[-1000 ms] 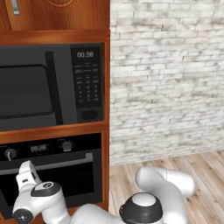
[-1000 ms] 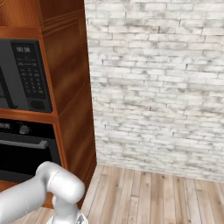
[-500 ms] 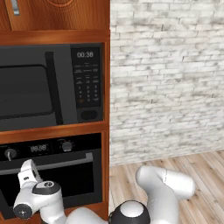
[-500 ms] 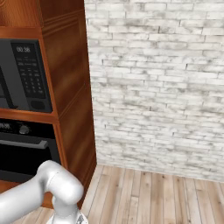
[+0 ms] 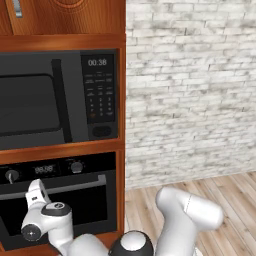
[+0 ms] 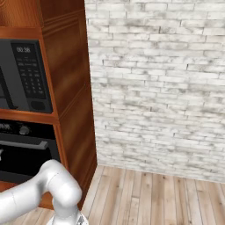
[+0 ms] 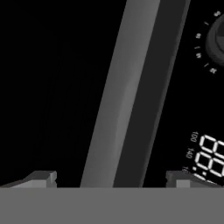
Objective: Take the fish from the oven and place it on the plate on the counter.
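- Left base view: microwave display reads "00:38"; the oven sits below it, door closed, its small display unreadable.
- Right base view: microwave keypad labels too small to read.
- Hand view: gripper spread wide astride the oven's silver bar handle; dial numerals "100", "140" beside white digits.

A home kitchen: a black built-in oven sits beneath a microwave in a wooden cabinet tower. Beside it runs a whitewashed brick wall (plank floor below).
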